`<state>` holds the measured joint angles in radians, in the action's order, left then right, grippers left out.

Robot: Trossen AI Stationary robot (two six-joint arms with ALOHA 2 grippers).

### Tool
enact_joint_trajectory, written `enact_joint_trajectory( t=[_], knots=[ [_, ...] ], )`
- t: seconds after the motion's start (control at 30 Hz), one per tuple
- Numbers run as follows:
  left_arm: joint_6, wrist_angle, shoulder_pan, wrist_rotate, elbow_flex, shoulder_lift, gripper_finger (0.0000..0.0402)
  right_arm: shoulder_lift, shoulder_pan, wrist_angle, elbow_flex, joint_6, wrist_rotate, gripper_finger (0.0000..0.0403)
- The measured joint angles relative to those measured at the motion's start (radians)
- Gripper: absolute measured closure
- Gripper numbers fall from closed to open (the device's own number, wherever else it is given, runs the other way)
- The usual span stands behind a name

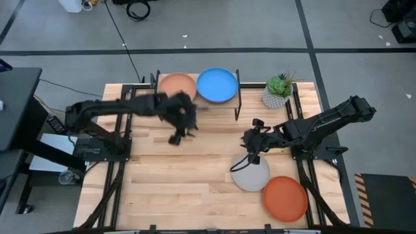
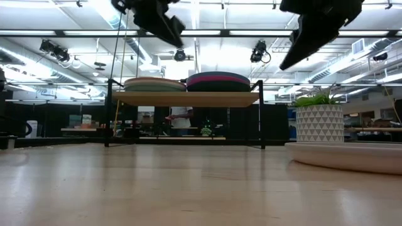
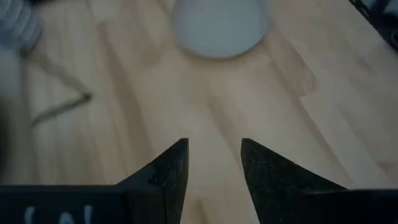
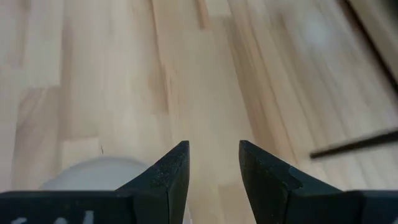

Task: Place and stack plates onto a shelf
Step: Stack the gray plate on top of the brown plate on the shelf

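Hovering with fingers apart (holding nothing), the right tool (image 1: 252, 158) is well above the table, behind the grey plate (image 1: 250, 175).

Lower plates of both shelf (image 2: 188, 98) stacks mostly hidden; orange plate (image 1: 285, 198) absent from low view; left gripper (image 1: 177, 138) motion-blurred.

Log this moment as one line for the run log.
left gripper: open, empty, before shelf | right gripper: open, behind grey plate | orange plate: on table

Table (image 1: 195, 175) bears shelf (image 1: 227, 104), grey plate (image 1: 250, 177), orange plate (image 1: 286, 198), potted plant (image 1: 278, 91).
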<state>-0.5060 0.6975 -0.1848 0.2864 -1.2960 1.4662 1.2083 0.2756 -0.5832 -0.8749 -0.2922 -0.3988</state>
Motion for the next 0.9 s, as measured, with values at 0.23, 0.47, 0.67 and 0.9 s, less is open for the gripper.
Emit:
enact_joint_trajectory(
  t=[0.23, 0.47, 0.67, 0.9],
  knots=[
    [-0.029, -0.275, 0.207, -0.153, 0.155, 0.009, 0.0247, 0.005, 0.000, -0.126, 0.010, -0.130, 0.101, 0.0257],
    [0.052, -0.331, 0.257, -0.163, 0.203, 0.013, 0.0247, 0.091, -0.004, -0.137, 0.086, -0.199, 0.196, 0.0257],
    [0.070, -0.393, 0.258, -0.162, 0.257, 0.024, 0.0247, 0.210, -0.011, -0.163, 0.093, -0.188, 0.238, 0.0257],
    [0.064, -0.397, 0.255, -0.163, 0.259, 0.033, 0.0247, 0.279, -0.049, -0.180, 0.093, -0.152, 0.238, 0.0257]
  ],
)
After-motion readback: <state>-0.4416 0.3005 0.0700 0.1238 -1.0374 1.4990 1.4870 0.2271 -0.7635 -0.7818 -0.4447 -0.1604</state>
